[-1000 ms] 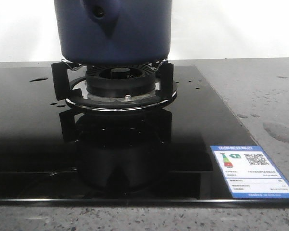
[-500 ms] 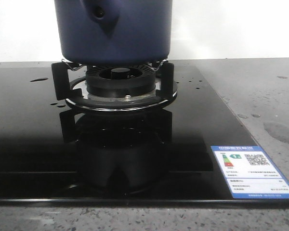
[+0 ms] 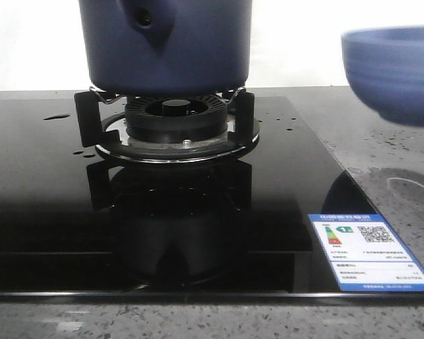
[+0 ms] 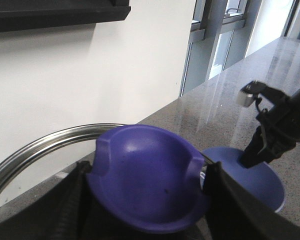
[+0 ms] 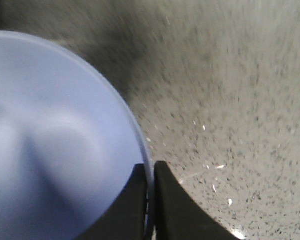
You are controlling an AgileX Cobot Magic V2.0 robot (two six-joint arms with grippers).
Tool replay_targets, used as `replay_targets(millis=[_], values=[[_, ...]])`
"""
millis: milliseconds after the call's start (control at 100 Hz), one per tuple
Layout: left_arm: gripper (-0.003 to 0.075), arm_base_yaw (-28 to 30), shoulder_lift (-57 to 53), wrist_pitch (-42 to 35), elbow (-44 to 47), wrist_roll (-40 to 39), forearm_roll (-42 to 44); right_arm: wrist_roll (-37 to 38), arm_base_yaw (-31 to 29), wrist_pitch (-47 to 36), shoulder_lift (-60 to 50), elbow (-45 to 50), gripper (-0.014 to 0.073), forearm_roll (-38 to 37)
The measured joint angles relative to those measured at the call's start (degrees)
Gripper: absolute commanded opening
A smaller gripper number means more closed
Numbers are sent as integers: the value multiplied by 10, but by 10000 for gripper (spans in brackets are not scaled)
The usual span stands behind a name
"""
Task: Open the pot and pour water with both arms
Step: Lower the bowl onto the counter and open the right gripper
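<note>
centrally, the pot sits on the burner, whose prongs touch its base edge. right of the pot, a bowl hangs in the air above the grey table, well apart from the pot, with open room between them. the right gripper has its jaws narrow, pinching the bowl's rim. the left gripper has its jaws clamped on a purple knob beside a steel rim. water drops dot the black glass left of the pot.
</note>
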Motion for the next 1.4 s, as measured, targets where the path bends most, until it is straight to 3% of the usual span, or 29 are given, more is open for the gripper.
replay_targets(millis=[590, 680, 810, 880, 1120, 1400], values=[[337, 0, 0, -1, 0, 0, 0, 0, -2, -47, 44, 16, -40, -6], [337, 0, 0, -1, 0, 0, 0, 0, -2, -48, 44, 16, 55, -6], [337, 0, 0, -1, 0, 0, 0, 0, -2, -48, 44, 16, 377, -6], [337, 0, 0, -1, 0, 0, 0, 0, -2, -45, 44, 16, 468, -7], [337, -1, 6, 21, -1, 0, 0, -1, -2, -24, 10, -20, 465, -5], [337, -46, 55, 25, -1, 26, 4, -7, -2, -18, -84, -45, 465, 18]])
